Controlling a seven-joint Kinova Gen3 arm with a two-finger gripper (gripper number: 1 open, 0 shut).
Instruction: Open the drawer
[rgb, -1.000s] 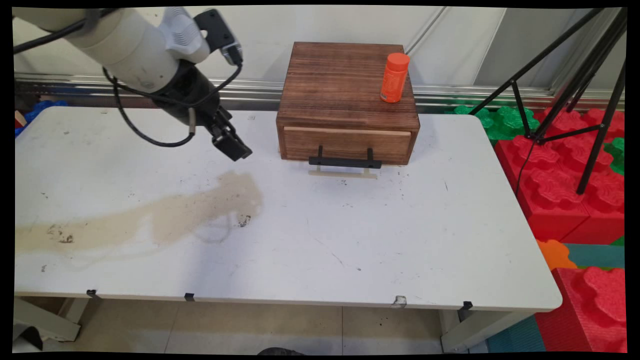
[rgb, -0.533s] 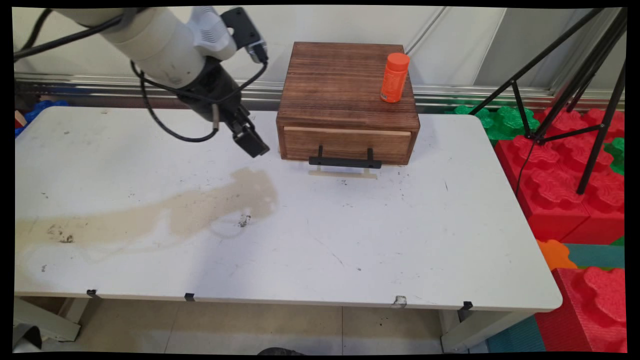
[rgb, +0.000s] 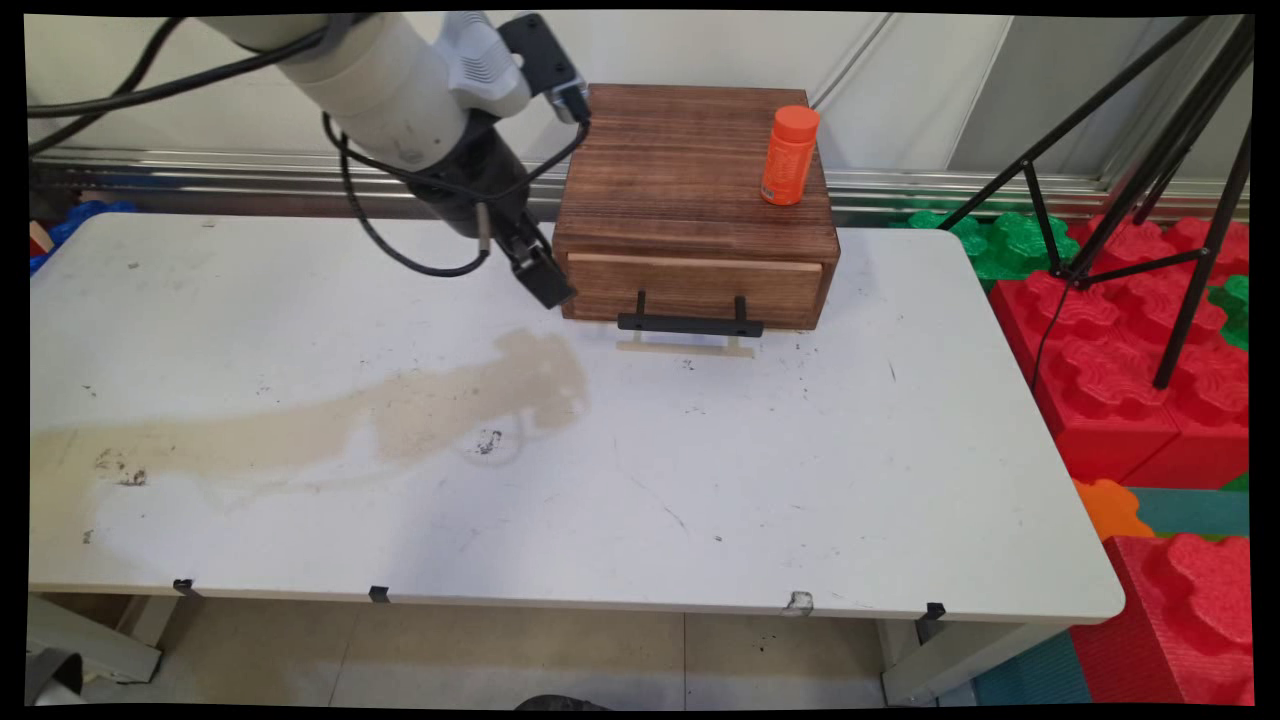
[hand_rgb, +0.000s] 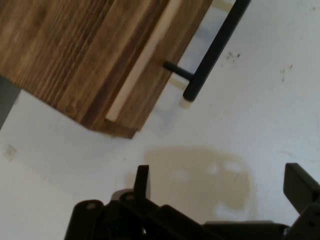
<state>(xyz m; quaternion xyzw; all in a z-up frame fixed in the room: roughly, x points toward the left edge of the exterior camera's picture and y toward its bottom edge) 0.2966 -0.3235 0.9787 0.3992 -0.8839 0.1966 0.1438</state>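
Rightward since a second ago, the black two-finger gripper (rgb: 545, 285) now hangs beside the brown wooden drawer box's (rgb: 695, 205) front-left corner, jaws apart, angled toward its black bar handle (rgb: 690, 323).

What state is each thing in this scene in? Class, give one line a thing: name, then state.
Drawer: shut, flush with the box front.
Handle: black bar, free, nothing gripping it.
Bottle: upright on the box top, orange cap on.
Gripper: open, empty, above the table beside the box's left front corner.
Table: under the arm's tan shadow on its left half.
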